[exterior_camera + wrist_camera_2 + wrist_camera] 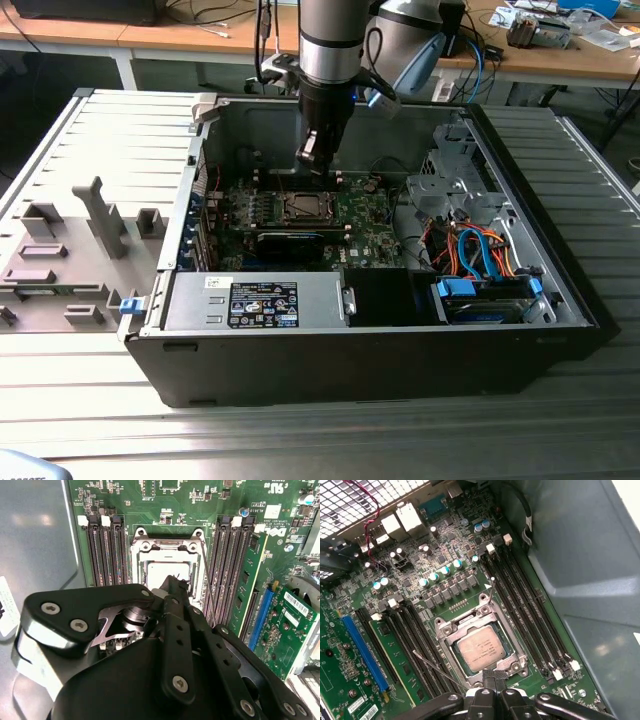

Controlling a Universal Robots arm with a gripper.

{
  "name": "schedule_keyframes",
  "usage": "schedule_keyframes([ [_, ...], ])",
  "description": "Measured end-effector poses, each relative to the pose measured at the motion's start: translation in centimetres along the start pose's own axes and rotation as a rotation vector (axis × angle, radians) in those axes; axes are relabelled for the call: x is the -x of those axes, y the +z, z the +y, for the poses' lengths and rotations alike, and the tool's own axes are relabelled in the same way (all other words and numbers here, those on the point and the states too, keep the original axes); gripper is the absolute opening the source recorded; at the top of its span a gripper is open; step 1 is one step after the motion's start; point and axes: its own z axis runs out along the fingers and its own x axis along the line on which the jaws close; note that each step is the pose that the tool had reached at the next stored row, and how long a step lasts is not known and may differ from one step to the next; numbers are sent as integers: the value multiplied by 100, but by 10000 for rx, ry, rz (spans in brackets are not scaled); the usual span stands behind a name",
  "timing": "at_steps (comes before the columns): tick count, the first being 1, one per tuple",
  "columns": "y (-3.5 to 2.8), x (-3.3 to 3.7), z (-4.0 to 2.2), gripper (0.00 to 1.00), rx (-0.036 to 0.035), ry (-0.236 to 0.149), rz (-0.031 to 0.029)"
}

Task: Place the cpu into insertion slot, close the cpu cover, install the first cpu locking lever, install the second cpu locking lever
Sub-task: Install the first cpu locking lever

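Find the chip [479, 649] lying flat and square inside the socket [300, 206], directly below and just ahead of the gripper [491, 676]. Read the cover plate [451, 629] as lowered around it, the dull metal top showing through the window, with no telling whether fully flat. Note the fingers pressed together, nothing pinched between them, tips at or just above the nearest edge of the plate, contact itself unclear. Take the step in hand, by judgement, to be pressing the cover shut, with neither lever latched: one thin wire lever [490, 591] standing up beyond the corner farthest from the tips, the other lever [436, 668] splayed out low to one side of the fingers. To do it well, push straight down on the plate's rim, never on the chip's top, and keep the force gentle and even so as not to tilt the chip on its contacts. Watch the splayed lever beside the fingers, likely to snag on any sideways drift. Farther out, mind the long black memory slots [520, 605] flanking the socket on both sides of the tool, the small capacitors [435, 577] beyond the standing lever, a green card [280, 630] off to one side, and the grey case wall [590, 580] close on the other, limiting room for swinging the wrist. Well apart from the tool, disregard the labelled power box [255, 305] and the bundled drive cables [480, 255].
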Motion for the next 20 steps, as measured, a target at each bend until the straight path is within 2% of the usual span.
schedule_keyframes([
  [20,0,0,0,11,1,-461,-4],
])
